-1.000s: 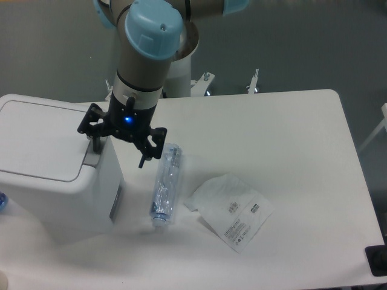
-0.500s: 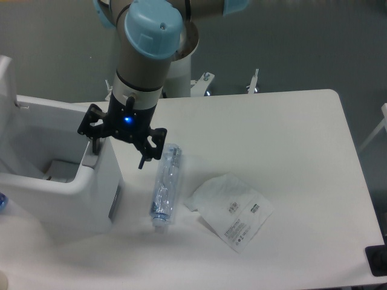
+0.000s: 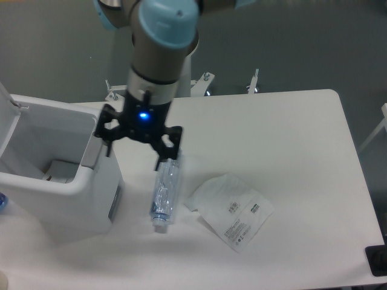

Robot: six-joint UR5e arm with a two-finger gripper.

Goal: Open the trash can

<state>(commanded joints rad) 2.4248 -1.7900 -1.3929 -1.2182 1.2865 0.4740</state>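
Observation:
The trash can point(image 3: 91, 202) is a large white boxy bin at the table's left. Its lid point(image 3: 5, 118) stands swung up at the far left, so the inside shows. Its grey push tab point(image 3: 92, 151) is on the right rim. My gripper point(image 3: 134, 154) hangs just right of the tab and above the bin's right corner. It is open and empty, with one finger point(image 3: 109, 147) close beside the tab and the other point(image 3: 161, 162) over the bottle's top.
A crushed clear plastic bottle point(image 3: 164, 192) lies right of the bin. A white labelled packet point(image 3: 233, 211) lies beside it. A small blue thing point(image 3: 2, 201) shows at the left edge, and a black object point(image 3: 378, 260) at the lower right corner.
The lid went from closed to swung fully up. My gripper has since moved right, off the push tab, and it stays open.

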